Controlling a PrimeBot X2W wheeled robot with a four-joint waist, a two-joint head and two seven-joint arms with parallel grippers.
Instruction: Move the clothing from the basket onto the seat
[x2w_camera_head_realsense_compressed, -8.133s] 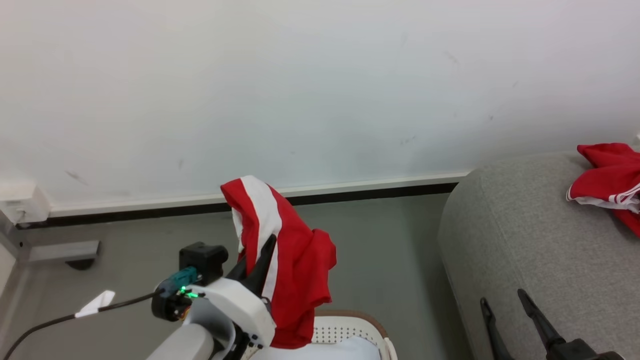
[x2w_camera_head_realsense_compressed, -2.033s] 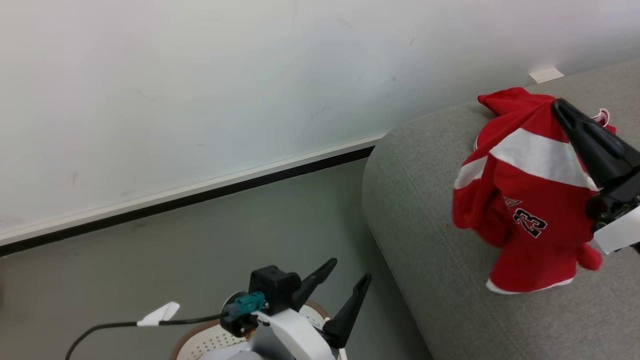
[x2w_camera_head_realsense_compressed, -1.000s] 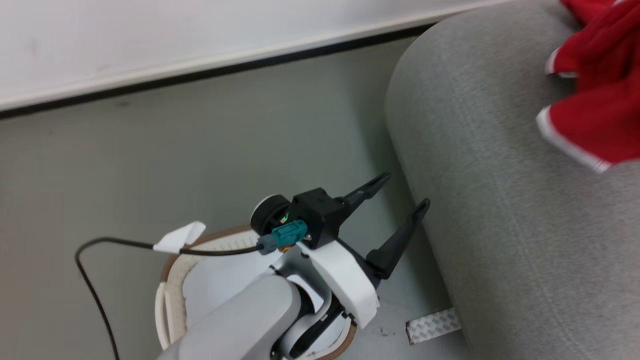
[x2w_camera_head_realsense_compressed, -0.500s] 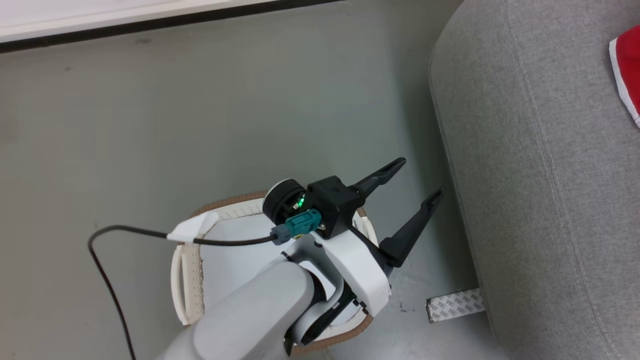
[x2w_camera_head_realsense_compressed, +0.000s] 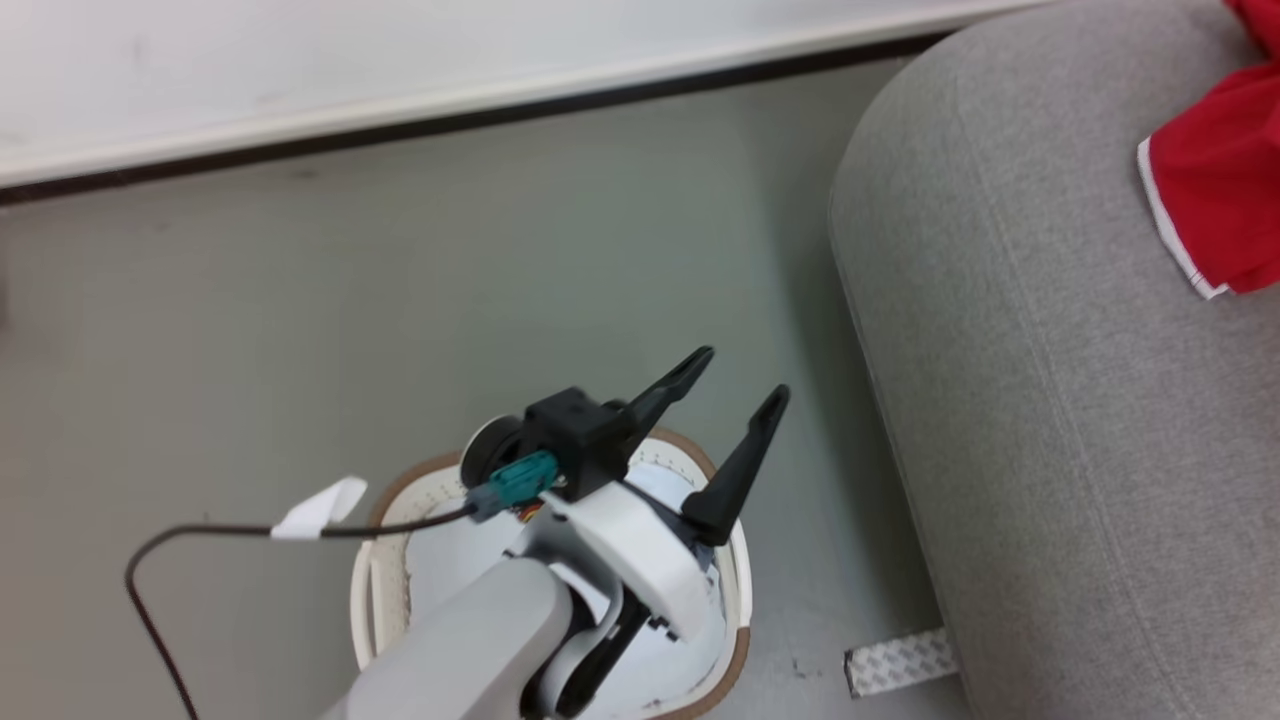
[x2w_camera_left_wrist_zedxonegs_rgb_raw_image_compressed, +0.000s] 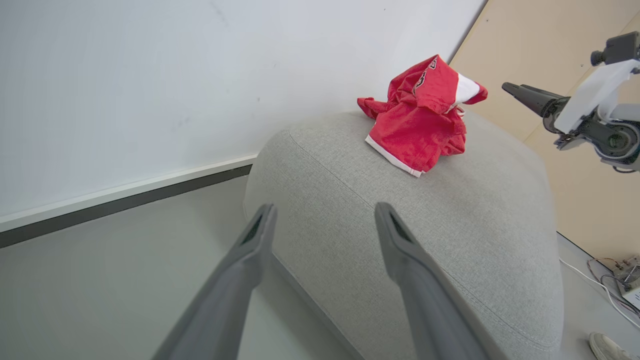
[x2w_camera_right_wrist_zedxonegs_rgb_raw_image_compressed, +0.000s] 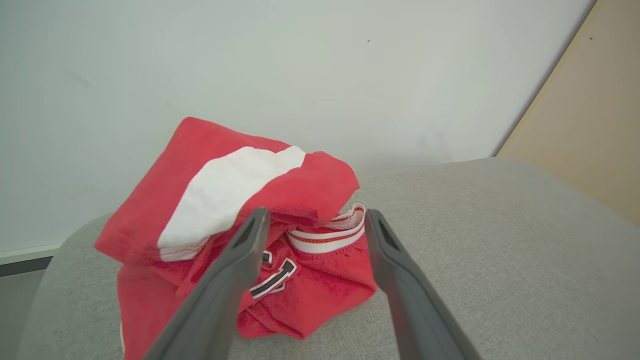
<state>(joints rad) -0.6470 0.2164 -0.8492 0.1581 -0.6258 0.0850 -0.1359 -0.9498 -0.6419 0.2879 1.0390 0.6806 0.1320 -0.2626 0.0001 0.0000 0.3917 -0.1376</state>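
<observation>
Basket (x2w_camera_head_realsense_compressed: 365, 600) lower centre, white bottom showing (arm (x2w_camera_head_realsense_compressed: 470, 650) hides part). Clothing (x2w_camera_head_realsense_compressed: 1215, 190) crumpled upper right on seat (x2w_camera_head_realsense_compressed: 1050, 400), white-trimmed hem toward lower left; long axis unclear. Left gripper (x2w_camera_head_realsense_compressed: 742, 372) spread, grasping nothing; right gripper (x2w_camera_right_wrist_zedxonegs_rgb_raw_image_compressed: 316, 212) likewise released.

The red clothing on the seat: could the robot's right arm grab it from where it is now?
Probably yes. The right gripper hangs open close to the clothing piled on the seat, and nothing lies between its fingers and the cloth.
</observation>
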